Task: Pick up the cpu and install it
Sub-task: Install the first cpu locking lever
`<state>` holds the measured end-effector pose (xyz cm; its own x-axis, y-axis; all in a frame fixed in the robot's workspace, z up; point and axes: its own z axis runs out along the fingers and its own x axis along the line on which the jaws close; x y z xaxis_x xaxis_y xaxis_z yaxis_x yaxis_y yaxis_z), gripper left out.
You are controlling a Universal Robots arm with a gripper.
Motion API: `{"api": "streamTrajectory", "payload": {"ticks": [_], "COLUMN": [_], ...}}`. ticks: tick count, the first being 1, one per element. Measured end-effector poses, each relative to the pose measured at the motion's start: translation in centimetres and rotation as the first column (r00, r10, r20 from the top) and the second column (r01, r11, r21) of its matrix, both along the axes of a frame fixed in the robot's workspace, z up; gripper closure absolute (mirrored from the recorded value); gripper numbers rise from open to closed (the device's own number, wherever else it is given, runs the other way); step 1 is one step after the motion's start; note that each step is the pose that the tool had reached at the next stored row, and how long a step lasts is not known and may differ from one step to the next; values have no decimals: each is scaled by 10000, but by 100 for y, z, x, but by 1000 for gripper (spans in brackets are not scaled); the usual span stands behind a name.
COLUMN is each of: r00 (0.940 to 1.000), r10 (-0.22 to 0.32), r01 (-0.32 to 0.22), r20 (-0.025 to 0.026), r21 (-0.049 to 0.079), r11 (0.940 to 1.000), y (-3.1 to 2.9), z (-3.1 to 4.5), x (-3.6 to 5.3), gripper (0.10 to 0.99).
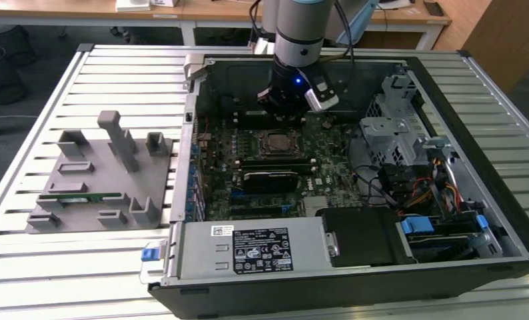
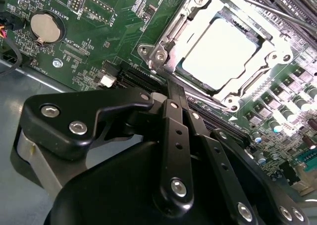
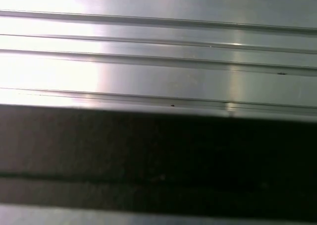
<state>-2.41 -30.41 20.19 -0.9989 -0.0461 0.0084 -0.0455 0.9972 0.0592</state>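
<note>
Ribbed metal worktop [image 1: 33, 253] carries an open computer case [image 1: 354, 280]; cpu [image 2: 220, 49] sits in its socket, fingers [image 2: 173, 98] pressed together nearby.

The cpu [image 2: 220, 49] has a smooth, silvery-white metal top with a soft sheen, framed by a bright polished metal socket bracket [image 2: 163, 46]. The motherboard [image 2: 99, 31] is glossy green laminate; its coin cell [image 2: 45, 28] at nine o'clock of the socket is brushed metal. The end effector [image 2: 168, 150] is matt black, smooth, with shiny steel screw heads. In the exterior view the counter [image 1: 33, 247] is ribbed, satin aluminium, the parts holder [image 1: 100, 180] dull grey plastic, the computer case [image 1: 504, 200] matt dark metal, and its label [image 1: 262, 250] white paper.
</note>
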Motion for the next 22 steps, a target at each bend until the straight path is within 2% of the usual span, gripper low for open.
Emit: {"api": "streamTrajectory", "payload": {"ticks": [12,22], "r00": [10000,9999], "r10": [-2,-2], "r01": [1,-1], "r20": [-81,-122], "r21": [-188,-177], "r11": [9998,9998], "y": [-1,1], "z": [-44,-30], "x": [18,23], "gripper": [980,980]}}
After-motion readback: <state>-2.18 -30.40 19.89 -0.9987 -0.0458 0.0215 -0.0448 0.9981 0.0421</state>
